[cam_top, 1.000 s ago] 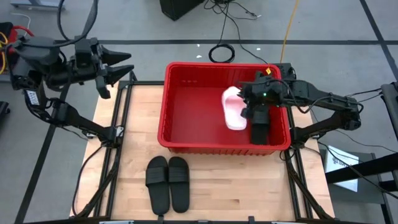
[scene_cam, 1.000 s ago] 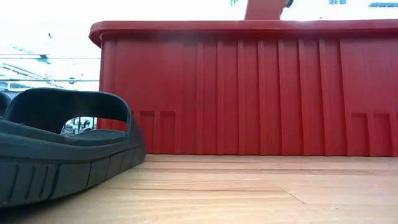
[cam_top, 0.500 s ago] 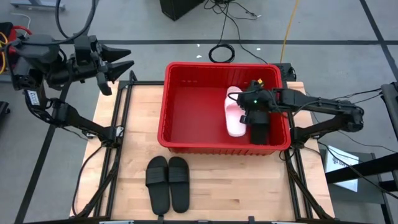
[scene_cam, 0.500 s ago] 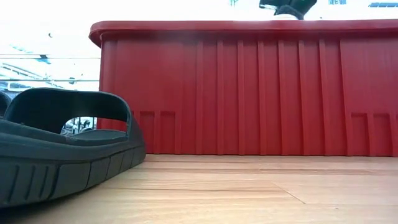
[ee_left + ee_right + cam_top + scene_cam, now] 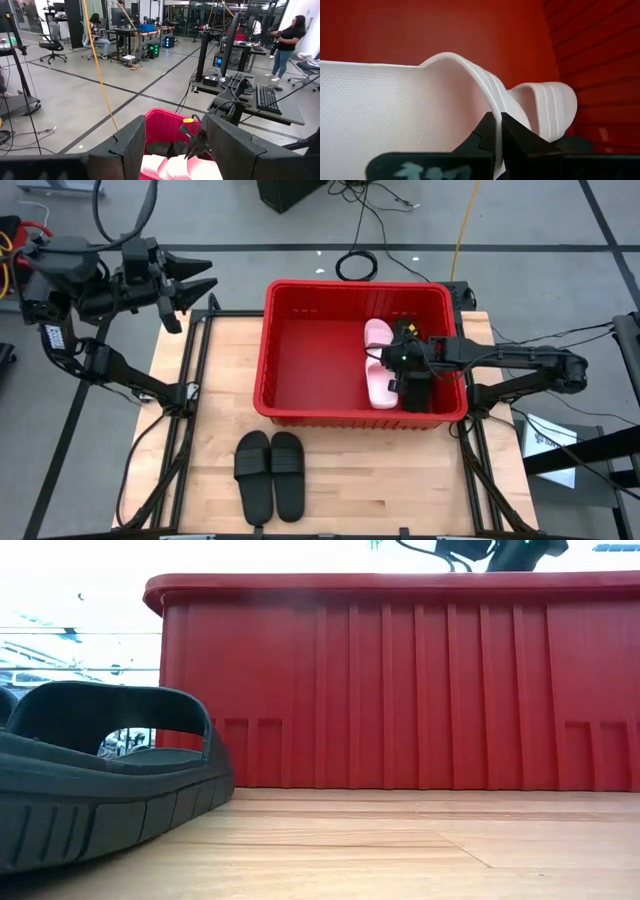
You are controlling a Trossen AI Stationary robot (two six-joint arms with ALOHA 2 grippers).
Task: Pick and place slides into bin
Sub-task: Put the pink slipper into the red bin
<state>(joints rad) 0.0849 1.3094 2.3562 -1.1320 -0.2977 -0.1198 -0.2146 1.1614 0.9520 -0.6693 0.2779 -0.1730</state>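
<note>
A pink slide (image 5: 395, 115) is pinched by the right gripper (image 5: 495, 131), lowered inside the bin (image 5: 300, 345) for release; the left gripper (image 5: 190, 280) is parked, spread.

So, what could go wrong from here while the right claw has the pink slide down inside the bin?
1. The right claw pinches only the thin strap edge of a pink slide; it may snag on release.
2. This slide overlaps the other pink slide and sits beside a black slide in the red bin, so it may settle crookedly.
3. Two black slides wait on the table near the front edge; a clumsy grasp could push them off.
</note>
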